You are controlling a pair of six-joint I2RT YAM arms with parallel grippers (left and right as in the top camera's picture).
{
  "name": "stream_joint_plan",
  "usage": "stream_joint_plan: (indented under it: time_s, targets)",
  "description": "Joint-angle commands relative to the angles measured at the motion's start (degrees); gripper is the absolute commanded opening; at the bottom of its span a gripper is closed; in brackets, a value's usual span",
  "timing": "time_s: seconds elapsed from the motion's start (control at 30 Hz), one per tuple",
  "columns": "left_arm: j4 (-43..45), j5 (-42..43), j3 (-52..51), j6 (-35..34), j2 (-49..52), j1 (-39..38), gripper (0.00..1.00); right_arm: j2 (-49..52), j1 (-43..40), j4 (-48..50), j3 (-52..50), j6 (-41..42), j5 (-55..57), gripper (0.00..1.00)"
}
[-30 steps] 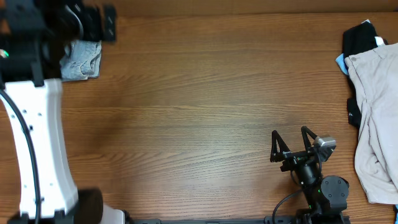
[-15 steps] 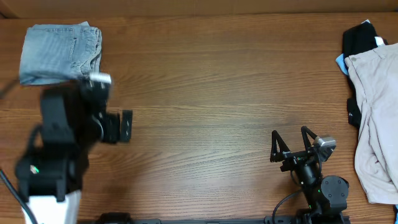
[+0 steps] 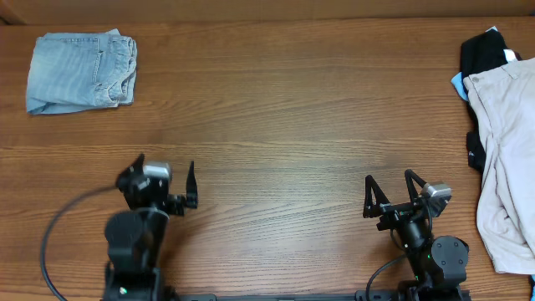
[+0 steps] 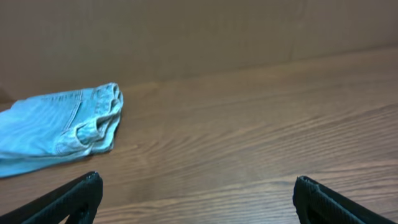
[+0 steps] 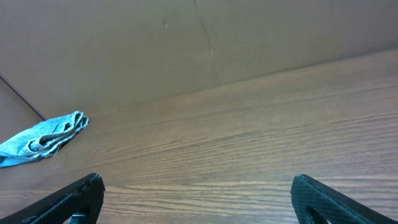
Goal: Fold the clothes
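The light-blue denim jeans (image 3: 79, 70) lie folded into a compact square at the table's far left corner. They also show in the left wrist view (image 4: 59, 127) and, small, in the right wrist view (image 5: 42, 139). My left gripper (image 3: 163, 177) is open and empty near the front left of the table, well apart from the jeans. My right gripper (image 3: 389, 189) is open and empty near the front right. Both wrist views show spread fingertips over bare wood, the left (image 4: 198, 190) and the right (image 5: 198, 188).
Beige trousers (image 3: 504, 159) lie along the right edge over a black garment (image 3: 485, 52). A brown wall backs the table's far edge.
My left arm has pulled back from the far left corner to the front left of the table, leaving the folded jeans uncovered. The right arm has not moved.
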Motion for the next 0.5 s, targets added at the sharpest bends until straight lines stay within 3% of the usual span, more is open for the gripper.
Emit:
stream_joint_plan:
  time_s: [0.0,0.3,0.47]
  targets:
    - [2.23,1.81,-7.02,-1.99,-8.35,0.15,1.0,-0.46,0.48,0.28,-0.02,0.07,0.59,1.0]
    - [-6.58,1.33,-11.02,-2.01,-20.65,0.15,1.0,-0.46,0.48,0.28,-0.02,0.07,0.59,1.0]
    - [-6.29,1.16,-11.02,-1.77,-24.41,0.15,1.0,-0.46,0.48,0.28,-0.02,0.07,0.59,1.0]
